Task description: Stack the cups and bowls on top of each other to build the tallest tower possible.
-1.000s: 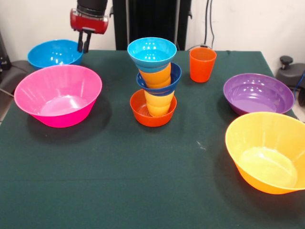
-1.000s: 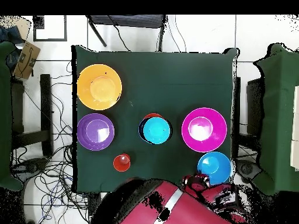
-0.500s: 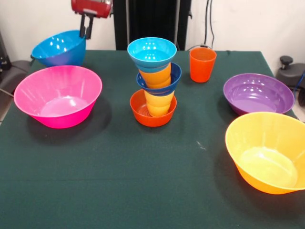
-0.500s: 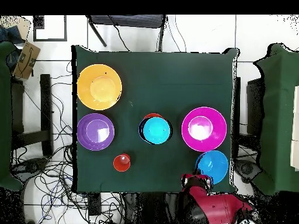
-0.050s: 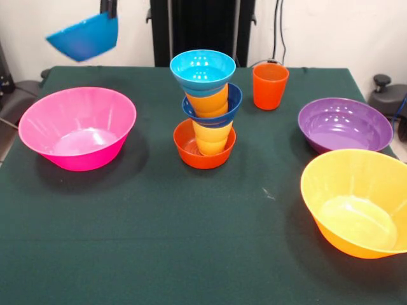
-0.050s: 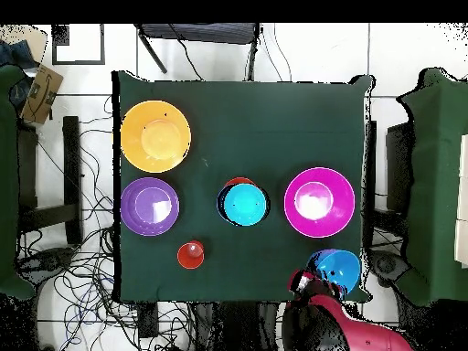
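Bowls and cups fill my tabletop (image 5: 191,241), and the tower (image 5: 205,108) stands near its middle: a small orange-red bowl (image 5: 191,149) sits on the cloth as base, a yellow cup (image 5: 213,136) stands in it, a dark blue bowl (image 5: 232,101) rests on that cup, a light orange cup (image 5: 208,101) stands in the dark blue bowl, and a cyan bowl (image 5: 202,68) sits on top, empty. My hand (image 5: 109,7) shows only at the top edge of the front view, pinched on the rim of the medium blue bowl (image 5: 86,38), which hangs tilted in the air, clear of the cloth, with nothing inside that I can see. From overhead that blue bowl (image 6: 335,269) lies at the tabletop's edge beside my arm (image 6: 334,324). The large pink bowl (image 5: 77,127) sits empty to one side of the tower. The red-orange cup (image 5: 270,86) stands upright and alone just behind the tower. The purple bowl (image 5: 344,124) and the large yellow-orange bowl (image 5: 356,200) rest empty on the other side, close to each other.
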You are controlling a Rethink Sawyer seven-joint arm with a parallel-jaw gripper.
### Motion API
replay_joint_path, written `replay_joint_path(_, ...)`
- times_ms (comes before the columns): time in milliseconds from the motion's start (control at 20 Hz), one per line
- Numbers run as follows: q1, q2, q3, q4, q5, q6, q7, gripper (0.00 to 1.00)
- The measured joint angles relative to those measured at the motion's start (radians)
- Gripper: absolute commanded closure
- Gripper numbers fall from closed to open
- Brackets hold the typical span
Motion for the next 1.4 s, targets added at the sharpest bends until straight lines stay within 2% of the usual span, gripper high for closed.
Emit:
replay_joint_path(50, -0.013, -0.022, 0.023, 0.011, 0.029, 0.015, -0.003, 1.0)
replay_joint_path(100, -0.035, -0.071, 0.073, 0.034, 0.096, 0.046, -0.012, 1.0)
replay_joint_path(150, -0.041, -0.092, 0.093, 0.044, 0.125, 0.059, -0.018, 1.0)
replay_joint_path(200, -0.049, -0.139, 0.134, 0.062, 0.192, 0.086, -0.035, 1.0)
replay_joint_path(250, -0.051, -0.165, 0.154, 0.071, 0.229, 0.1, -0.047, 1.0)
replay_joint_path(500, -0.031, -0.297, 0.23, 0.094, 0.419, 0.179, -0.146, 1.0)
replay_joint_path(550, -0.005, -0.342, 0.238, 0.091, 0.476, 0.219, -0.19, 1.0)
replay_joint_path(650, 0.016, -0.362, 0.242, 0.084, 0.493, 0.244, -0.211, 1.0)
replay_joint_path(750, 0.065, -0.39, 0.252, 0.053, 0.498, 0.305, -0.232, 1.0)
replay_joint_path(950, 0.119, -0.391, 0.272, -0.012, 0.492, 0.398, -0.232, 1.0)
replay_joint_path(1150, 0.164, -0.37, 0.289, -0.101, 0.462, 0.491, -0.232, 1.0)
replay_joint_path(1400, 0.254, -0.305, 0.296, -0.248, 0.387, 0.61, -0.226, 1.0)
